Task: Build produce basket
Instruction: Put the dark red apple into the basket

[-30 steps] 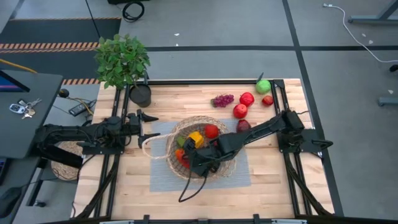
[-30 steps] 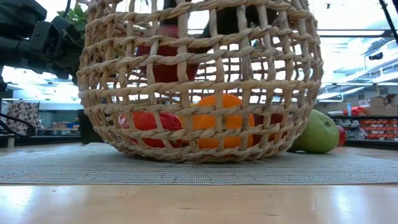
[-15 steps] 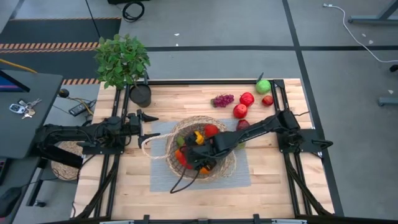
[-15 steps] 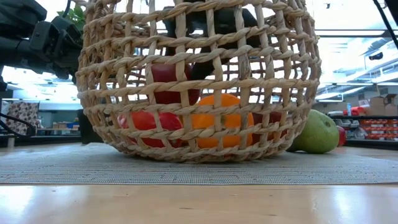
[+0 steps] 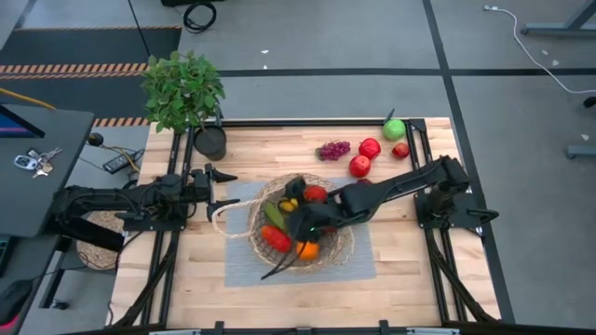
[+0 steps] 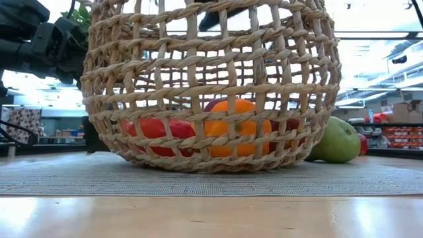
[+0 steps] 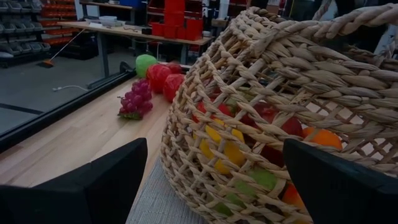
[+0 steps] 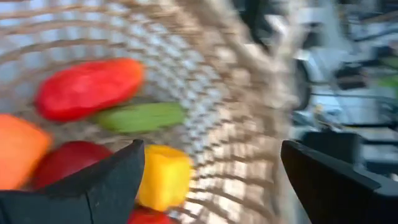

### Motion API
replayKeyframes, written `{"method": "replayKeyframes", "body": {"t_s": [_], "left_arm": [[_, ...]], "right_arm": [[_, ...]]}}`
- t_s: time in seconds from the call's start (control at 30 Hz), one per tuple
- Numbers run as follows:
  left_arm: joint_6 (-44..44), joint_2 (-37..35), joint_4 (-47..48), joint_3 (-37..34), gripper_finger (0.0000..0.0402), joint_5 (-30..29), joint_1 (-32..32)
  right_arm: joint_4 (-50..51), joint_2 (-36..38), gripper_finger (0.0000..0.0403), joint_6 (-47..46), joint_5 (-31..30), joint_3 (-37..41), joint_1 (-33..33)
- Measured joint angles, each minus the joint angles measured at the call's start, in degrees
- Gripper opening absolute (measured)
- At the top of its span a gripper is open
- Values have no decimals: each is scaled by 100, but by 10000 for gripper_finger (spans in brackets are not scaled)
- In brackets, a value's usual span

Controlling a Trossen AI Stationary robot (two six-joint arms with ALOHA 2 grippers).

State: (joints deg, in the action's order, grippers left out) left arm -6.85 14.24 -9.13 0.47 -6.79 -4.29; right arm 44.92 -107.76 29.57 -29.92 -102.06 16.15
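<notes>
Left of frame in the high view, your left gripper (image 5: 222, 189) sits at the basket handle (image 5: 226, 218), fingers spread wide with nothing between them. It looks parked there to stay clear or steady the side; whether it touches the handle you can't tell.

Centre of frame, the basket (image 5: 343, 249) stands on the grey mat (image 5: 363, 265), likely to stop it sliding. Count inside: one green cucumber (image 5: 274, 215), one long red piece (image 5: 276, 239), one orange (image 5: 306, 249), one yellow piece (image 5: 290, 205), one red fruit (image 5: 316, 194). The right wrist view hints at another dark red one (image 8: 65, 163) and the low view at one more, so call it seven.

Your right gripper (image 5: 300, 221) hangs over the basket's middle, well above the pile, fingers wide apart and holding nothing. Judged a drop position.

Upper right of frame, loose on the wooden table (image 5: 186, 270): one purple grape bunch (image 5: 333, 150), two red fruits (image 5: 370, 147) (image 5: 359, 166), one smaller red piece (image 5: 400, 150), one green fruit (image 5: 395, 128). A dark red one sits half hidden under the right arm. About six left to load.

Upper left, one potted plant (image 5: 183, 88), not part of the job.
</notes>
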Motion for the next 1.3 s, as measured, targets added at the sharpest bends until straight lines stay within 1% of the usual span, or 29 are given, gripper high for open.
{"method": "replayKeyframes", "body": {"t_s": [0.1,0.17,0.33,0.5,0.67,0.9,0.97,1.07,1.3], "left_arm": [[2,0,0,-1,382,-1,0],[2,0,0,0,382,-2,0],[2,0,0,0,382,0,0],[1,0,0,0,382,0,0],[0,-1,0,0,382,-2,0],[0,-2,0,0,382,-2,0],[0,0,0,0,382,-1,0],[0,0,0,0,382,0,0],[2,0,0,-2,382,-2,0]], "right_arm": [[-83,267,378,-102,-217,0,-12],[-186,427,377,-388,-357,0,-24],[-245,863,377,-1427,-822,0,-149],[18,1238,377,-2440,-1008,0,-397],[796,1523,376,-3263,-1009,-2,-783],[2478,1717,375,-4617,-1017,40,-1304],[2760,1807,374,-4939,-1120,224,-1362],[2890,2005,374,-5297,-1243,690,-1376],[2620,2746,374,-5976,-1196,2306,-1374]]}}
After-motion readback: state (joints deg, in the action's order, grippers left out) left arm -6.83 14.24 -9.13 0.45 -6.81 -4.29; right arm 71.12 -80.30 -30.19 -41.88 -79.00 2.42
